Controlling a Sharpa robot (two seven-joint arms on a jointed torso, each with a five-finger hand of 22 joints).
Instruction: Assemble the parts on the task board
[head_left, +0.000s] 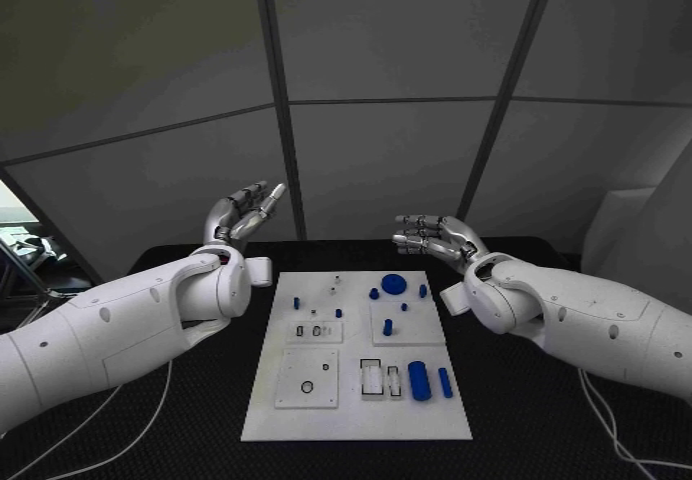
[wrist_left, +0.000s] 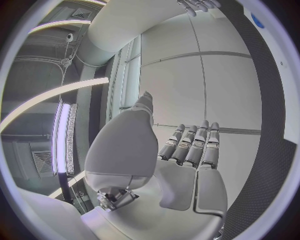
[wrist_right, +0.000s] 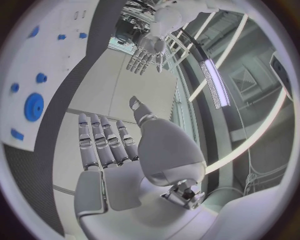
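Left robot hand (head_left: 242, 215), upper left: fingers apart, holding nothing. Right robot hand (head_left: 437, 238), upper right: likewise empty. Task board (head_left: 267, 410), centre of black surface (head_left: 173, 440): blue parts (head_left: 418, 380) lie untouched; assembly apparently not yet begun.

Left hand (head_left: 242, 215) and right hand (head_left: 437, 238) raised, empty, fingers apart

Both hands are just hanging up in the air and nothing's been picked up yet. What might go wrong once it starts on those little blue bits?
The blue pieces are small and sit close together on the white board, so a reaching hand might knock one while going for another. The long blue rod looks round and could roll if nudged. Both the left hand and right hand are raised off to either side of the board, so each must travel back accurately.
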